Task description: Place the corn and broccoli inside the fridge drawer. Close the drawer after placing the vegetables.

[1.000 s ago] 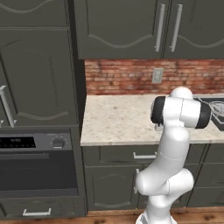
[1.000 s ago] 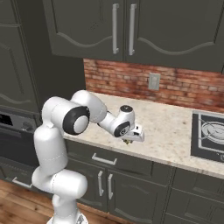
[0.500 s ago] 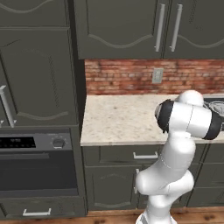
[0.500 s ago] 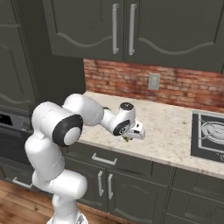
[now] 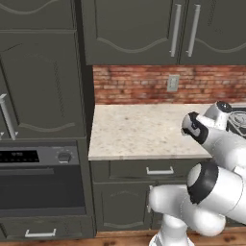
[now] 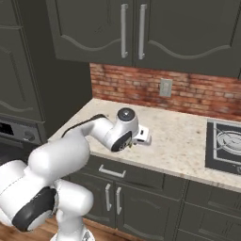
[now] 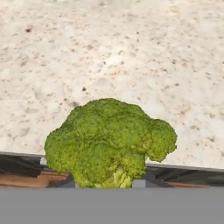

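In the left base view the white arm bent up from the lower right, its wrist reaching over the front of the speckled countertop (image 5: 139,129), with the oven (image 5: 41,180) to the left and the brick backsplash (image 5: 144,84) behind; the fingers themselves were hidden behind the wrist there. In the right base view the gripper (image 6: 141,136) hung just above the countertop (image 6: 179,141) near its front edge, beside the stovetop (image 6: 226,146), and whatever it carried was too small to make out from that side. The hand view settled the matter: the broccoli (image 7: 109,142) sat right at the fingertips, florets outward and its pale stalk down between them, so the fingers were closed nearly all the way on that stalk, carrying the clump clear of the stone rather than resting it. Held by the stalk, the head stayed free and uncrushed, which looked a sensible hold for carrying. The counter's front edge ran just below the broccoli, with wooden floor (image 7: 26,179) beyond. Judging by this, the broccoli awaited delivery to the fridge drawer, and closing the drawer was not yet done.
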